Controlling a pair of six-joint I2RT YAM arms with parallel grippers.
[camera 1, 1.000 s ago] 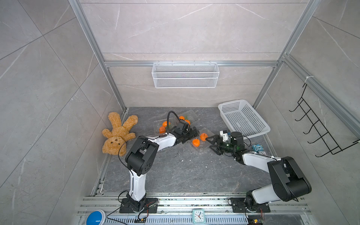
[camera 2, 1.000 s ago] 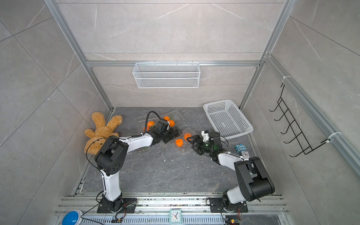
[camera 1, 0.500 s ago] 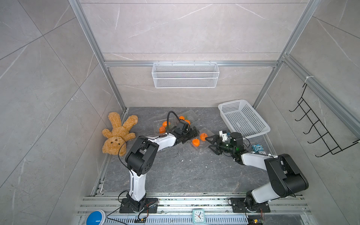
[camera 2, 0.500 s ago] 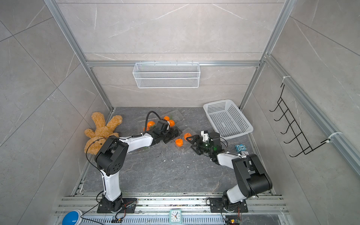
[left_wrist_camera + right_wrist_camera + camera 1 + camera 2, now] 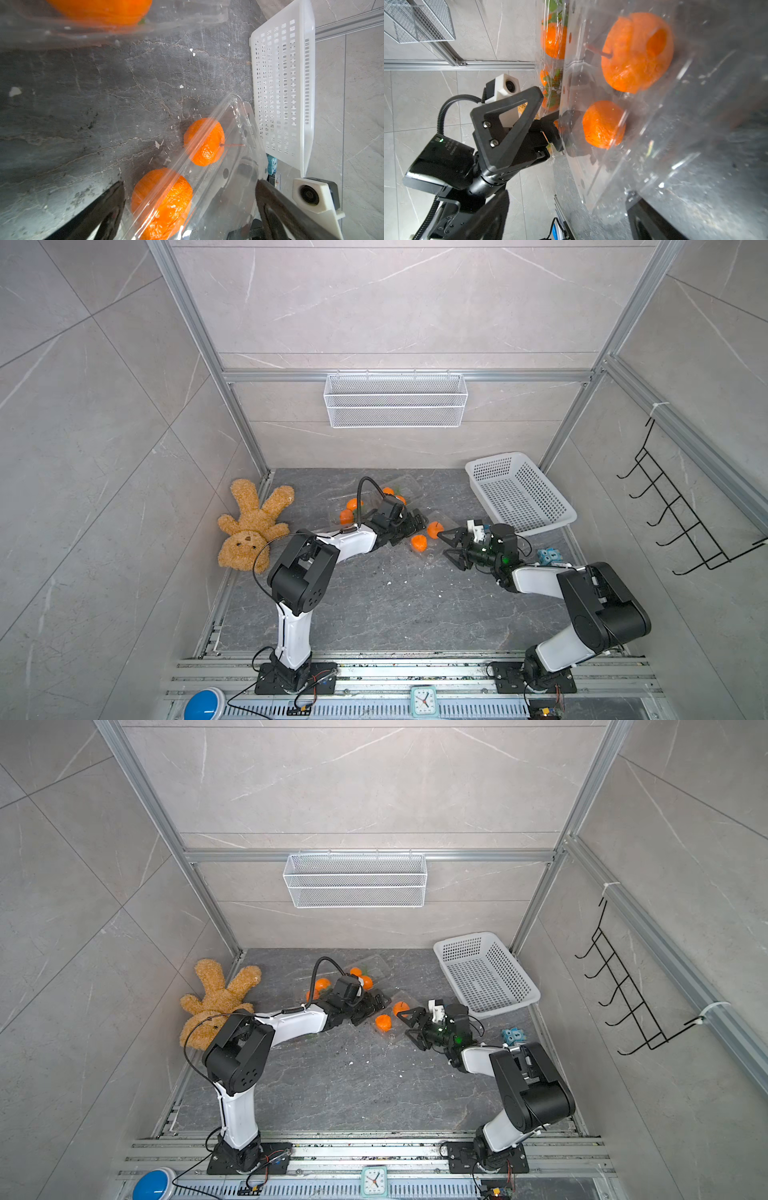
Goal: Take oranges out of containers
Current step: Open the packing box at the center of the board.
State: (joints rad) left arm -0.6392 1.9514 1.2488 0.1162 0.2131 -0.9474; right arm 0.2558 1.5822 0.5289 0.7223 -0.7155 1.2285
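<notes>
Two oranges point(image 5: 419, 542) point(image 5: 434, 529) lie in a clear container point(image 5: 234, 166) at mid-floor. My left gripper point(image 5: 409, 526) is open at the container's left end; in the left wrist view the near orange point(image 5: 164, 203) sits between its fingers point(image 5: 104, 209), inside the plastic. From the right, my right gripper point(image 5: 451, 547) stands open, with the container's corner point(image 5: 608, 203) between its fingers point(image 5: 650, 220). The right wrist view shows both oranges point(image 5: 637, 52) point(image 5: 604, 124) through the wall. Several more oranges point(image 5: 352, 504) point(image 5: 366, 982) sit in containers behind the left arm.
A white perforated basket point(image 5: 519, 493) lies at the back right, close to the container. A teddy bear point(image 5: 249, 526) lies by the left wall. A small blue object point(image 5: 548, 556) sits behind the right arm. A wire basket point(image 5: 395, 400) hangs on the back wall.
The right arm's elbow has shifted slightly inward, with its gripper staying at the container. The left arm and the oranges have not visibly moved.
</notes>
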